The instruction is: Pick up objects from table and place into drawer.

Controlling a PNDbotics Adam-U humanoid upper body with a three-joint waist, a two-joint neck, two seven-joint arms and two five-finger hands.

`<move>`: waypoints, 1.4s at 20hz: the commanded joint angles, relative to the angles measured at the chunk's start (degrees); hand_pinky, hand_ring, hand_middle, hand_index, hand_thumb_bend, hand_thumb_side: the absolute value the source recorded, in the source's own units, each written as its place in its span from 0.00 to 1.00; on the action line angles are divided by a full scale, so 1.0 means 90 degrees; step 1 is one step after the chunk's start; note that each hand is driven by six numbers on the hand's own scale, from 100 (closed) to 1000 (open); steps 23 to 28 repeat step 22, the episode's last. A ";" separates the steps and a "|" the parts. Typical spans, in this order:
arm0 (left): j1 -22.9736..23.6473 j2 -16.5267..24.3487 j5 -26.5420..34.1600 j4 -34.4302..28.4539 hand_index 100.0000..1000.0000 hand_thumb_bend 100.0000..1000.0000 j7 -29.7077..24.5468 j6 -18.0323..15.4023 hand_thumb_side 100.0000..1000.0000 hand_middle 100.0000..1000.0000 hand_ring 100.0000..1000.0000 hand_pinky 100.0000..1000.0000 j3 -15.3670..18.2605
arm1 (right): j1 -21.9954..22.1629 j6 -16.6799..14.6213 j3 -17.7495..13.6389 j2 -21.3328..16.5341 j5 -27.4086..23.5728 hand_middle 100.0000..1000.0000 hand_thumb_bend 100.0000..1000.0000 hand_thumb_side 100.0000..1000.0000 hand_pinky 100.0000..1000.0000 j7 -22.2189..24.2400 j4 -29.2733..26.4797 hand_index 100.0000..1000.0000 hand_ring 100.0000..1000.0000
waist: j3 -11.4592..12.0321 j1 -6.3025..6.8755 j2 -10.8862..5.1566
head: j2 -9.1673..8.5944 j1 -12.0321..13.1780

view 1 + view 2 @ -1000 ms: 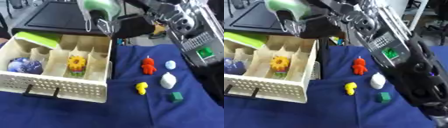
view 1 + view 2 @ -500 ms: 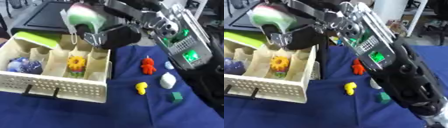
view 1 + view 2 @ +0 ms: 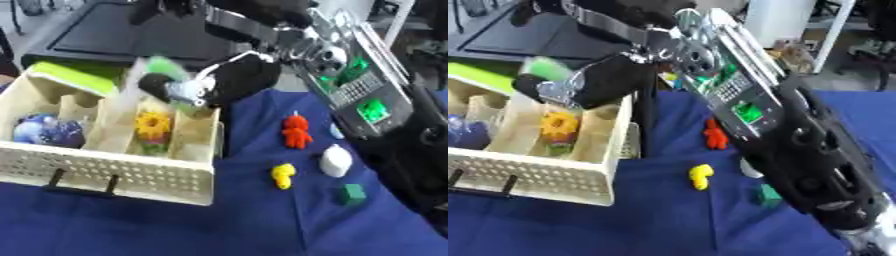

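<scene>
My right arm reaches in from the upper right, and my right hand (image 3: 229, 81) hangs over the back of the cream drawer (image 3: 131, 172). Its fingers are spread open, and a blurred green object (image 3: 164, 67) is falling above the middle compartments. Inside the drawer lie a blue-purple object (image 3: 45, 132), a yellow flower-like object (image 3: 152, 125) and a lime-green piece (image 3: 74, 77). A red figure (image 3: 297, 131), a white object (image 3: 334, 161), a yellow object (image 3: 282, 175) and a green cube (image 3: 353, 194) lie on the blue cloth to the right. My left hand shows in no view.
A small pale-blue thing (image 3: 337, 131) lies beside the red figure. A black case (image 3: 105, 35) stands behind the drawer. My right forearm (image 3: 789, 145) crosses above the loose objects. The drawer's black handle (image 3: 83, 182) faces the front edge.
My right hand has opened and let go of the green object over the drawer's middle compartments. The objects on the cloth have not moved.
</scene>
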 commanded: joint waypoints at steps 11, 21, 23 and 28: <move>-0.0057 0.0116 -0.0003 -0.0082 0.88 0.31 0.0002 0.0008 1.00 0.73 0.74 0.57 0.0007 | -0.0093 0.0090 -0.0282 -0.0092 0.0002 0.86 0.40 0.68 0.80 -0.0194 -0.0212 0.88 0.93 | -0.0026 0.0060 -0.0105 | -0.0027 0.0034; -0.0023 0.0099 -0.0058 -0.0082 0.88 0.31 0.0052 -0.0056 1.00 0.73 0.74 0.57 0.0061 | 0.0397 0.0497 -0.0934 -0.0586 -0.0254 0.85 0.38 0.67 0.79 -0.0745 -0.1172 0.87 0.93 | -0.0117 0.0134 -0.0072 | -0.0041 0.0121; -0.0022 0.0095 -0.0066 -0.0082 0.88 0.31 0.0060 -0.0062 1.00 0.73 0.74 0.57 0.0067 | 0.0482 0.0556 -0.1024 -0.0646 -0.0277 0.85 0.37 0.68 0.79 -0.0822 -0.1318 0.87 0.93 | -0.0127 0.0142 -0.0064 | -0.0046 0.0131; -0.0022 0.0095 -0.0066 -0.0082 0.88 0.31 0.0060 -0.0062 1.00 0.73 0.74 0.57 0.0067 | 0.0482 0.0556 -0.1024 -0.0646 -0.0277 0.85 0.37 0.68 0.79 -0.0822 -0.1318 0.87 0.93 | -0.0127 0.0142 -0.0064 | -0.0046 0.0131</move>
